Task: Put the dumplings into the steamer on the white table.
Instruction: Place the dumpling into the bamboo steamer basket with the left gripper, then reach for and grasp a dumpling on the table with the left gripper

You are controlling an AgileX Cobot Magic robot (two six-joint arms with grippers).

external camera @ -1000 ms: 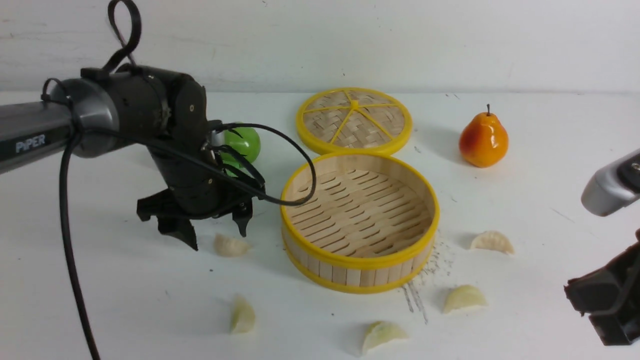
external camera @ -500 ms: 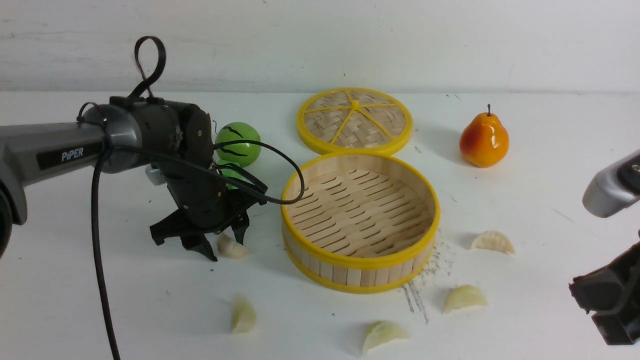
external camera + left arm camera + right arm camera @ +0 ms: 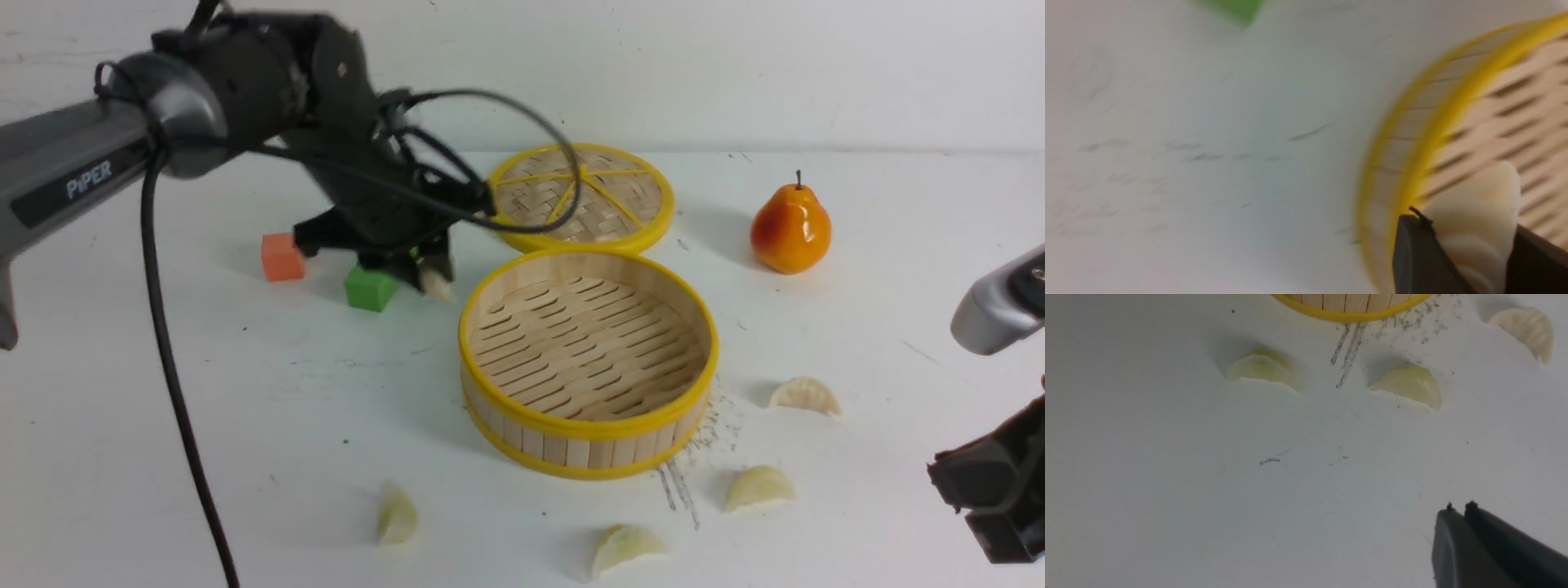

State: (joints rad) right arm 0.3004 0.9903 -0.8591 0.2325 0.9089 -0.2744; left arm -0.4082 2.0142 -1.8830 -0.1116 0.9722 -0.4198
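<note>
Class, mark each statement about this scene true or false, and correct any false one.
1. The left arm's jaws grip a dumpling. True.
2. Two dumplings lie in the steamer. False: the steamer holds nothing.
3. Four dumplings lie on the table. True.
4. The pear sits inside the steamer. False: it stands on the table, apart from the steamer.
5. The right arm's jaws stand wide open. False: they are shut together.
</note>
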